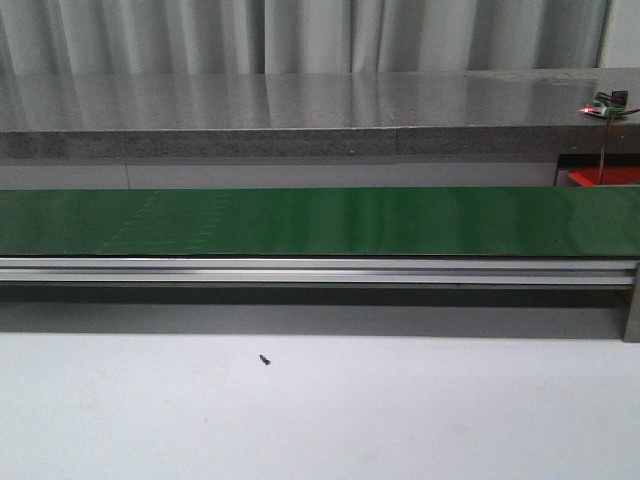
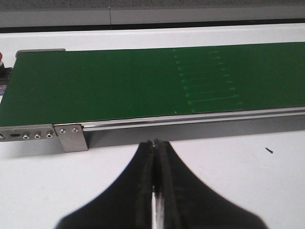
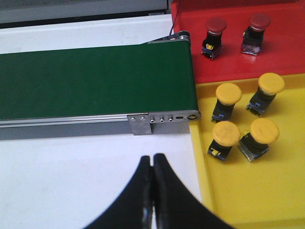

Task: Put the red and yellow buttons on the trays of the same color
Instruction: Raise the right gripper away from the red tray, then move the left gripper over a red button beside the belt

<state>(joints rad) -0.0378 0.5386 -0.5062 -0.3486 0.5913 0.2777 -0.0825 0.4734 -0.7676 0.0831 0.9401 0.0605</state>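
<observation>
Left claw (image 2: 155, 143) closed, empty, hovering over white counter (image 2: 38, 186) just short of the green belt (image 2: 119, 86); belt bare. Small dark speck (image 2: 269, 151) on counter. Right claw (image 3: 152, 160) closed, empty, over counter near the belt's end. Past that end: red tray (image 3: 286, 52) with two red buttons (image 3: 214, 36) (image 3: 255, 32); touching it, yellow tray (image 3: 267, 191) with four yellow buttons (image 3: 227, 100) (image 3: 266, 92) (image 3: 224, 139) (image 3: 259, 138), all upright. Front view shows only a red tray corner (image 1: 605, 178).

Front view faces the green belt (image 1: 320, 220) squarely; both wrist views overlook its opposite ends.
</observation>
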